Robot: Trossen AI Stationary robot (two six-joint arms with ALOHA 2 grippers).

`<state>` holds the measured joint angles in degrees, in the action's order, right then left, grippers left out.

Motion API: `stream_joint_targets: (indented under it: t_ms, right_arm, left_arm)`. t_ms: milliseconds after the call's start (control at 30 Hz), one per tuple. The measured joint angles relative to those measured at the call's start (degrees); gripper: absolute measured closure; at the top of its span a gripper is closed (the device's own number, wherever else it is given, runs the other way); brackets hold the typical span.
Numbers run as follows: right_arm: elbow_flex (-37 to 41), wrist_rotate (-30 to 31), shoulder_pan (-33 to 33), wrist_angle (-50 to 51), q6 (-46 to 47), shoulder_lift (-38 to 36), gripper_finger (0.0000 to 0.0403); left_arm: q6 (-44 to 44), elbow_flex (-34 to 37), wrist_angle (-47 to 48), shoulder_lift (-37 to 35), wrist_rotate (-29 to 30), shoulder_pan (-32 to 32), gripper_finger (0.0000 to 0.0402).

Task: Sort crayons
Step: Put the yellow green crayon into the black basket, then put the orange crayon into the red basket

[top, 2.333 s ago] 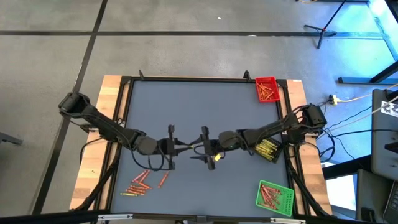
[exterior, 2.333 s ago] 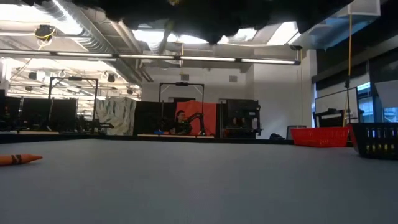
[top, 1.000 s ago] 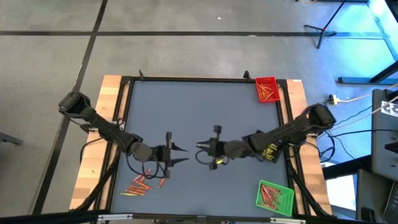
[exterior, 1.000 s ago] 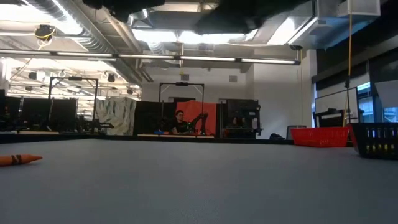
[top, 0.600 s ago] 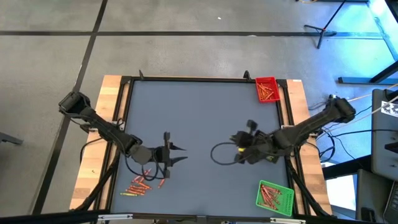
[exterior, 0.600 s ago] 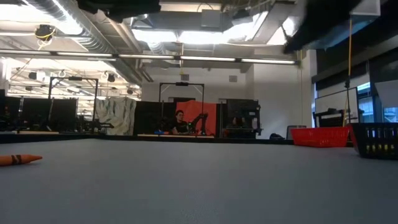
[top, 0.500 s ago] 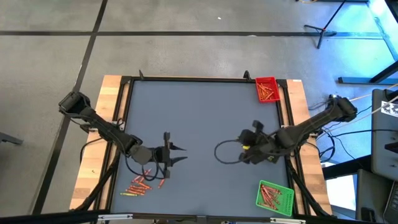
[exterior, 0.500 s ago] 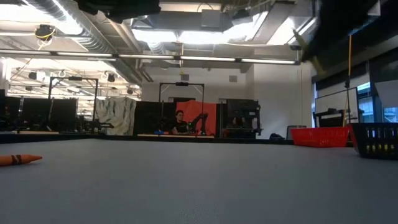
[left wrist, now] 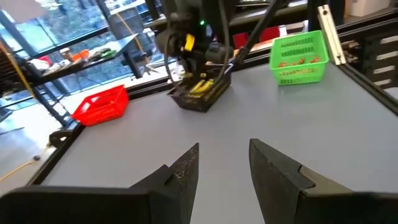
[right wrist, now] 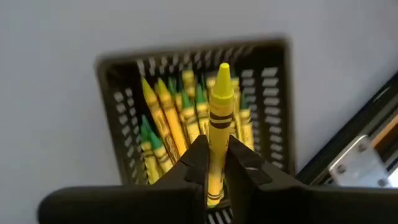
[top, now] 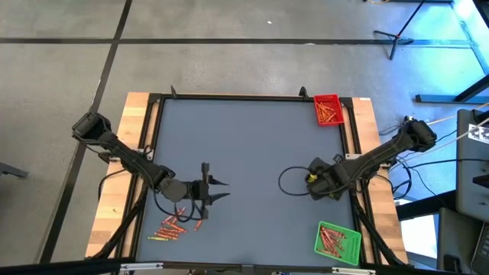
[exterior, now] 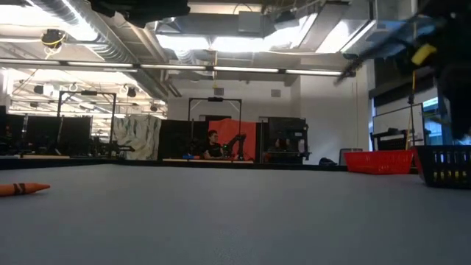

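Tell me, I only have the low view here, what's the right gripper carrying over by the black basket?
Observer: The right gripper is shut on a yellow crayon, right above the black tray.
Operator: What's already in that tray?
Observer: Yellow and green crayons, lying side by side.
Operator: And the left gripper?
Observer: The left gripper is open and holds nothing, just past the pile of loose crayons at the table's near left.
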<state>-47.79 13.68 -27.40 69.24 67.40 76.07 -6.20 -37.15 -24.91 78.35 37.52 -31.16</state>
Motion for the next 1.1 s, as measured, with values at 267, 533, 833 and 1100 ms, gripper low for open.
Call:
stream_joint_targets:
  t_ms: [267, 533, 833, 1100]
  right_arm:
    - [5.46, -4.29, 0.05, -7.74, 1.38, 0.02, 0.0336]
    - [-2.13, -3.19, 0.04, 0.99, 0.25, -0.94, 0.025]
    - [-7.8, 22.44, -0.7, -20.9, -18.48, -0.95, 0.0242]
    - [-7.78, 30.8, -0.68, -49.03, -43.78, 2.29, 0.0242]
  left_arm:
    - [0.81, 0.0, -1.7, 0.0, -2.71, 0.0, 0.0278]
    - [5.45, 0.0, 0.16, 0.0, -2.72, 0.0, 0.0278]
    - [33.06, 0.0, 19.87, 0.0, -16.27, 0.0, 0.0278]
    - [55.96, -3.01, 45.6, 0.0, -34.51, -0.94, 0.0278]
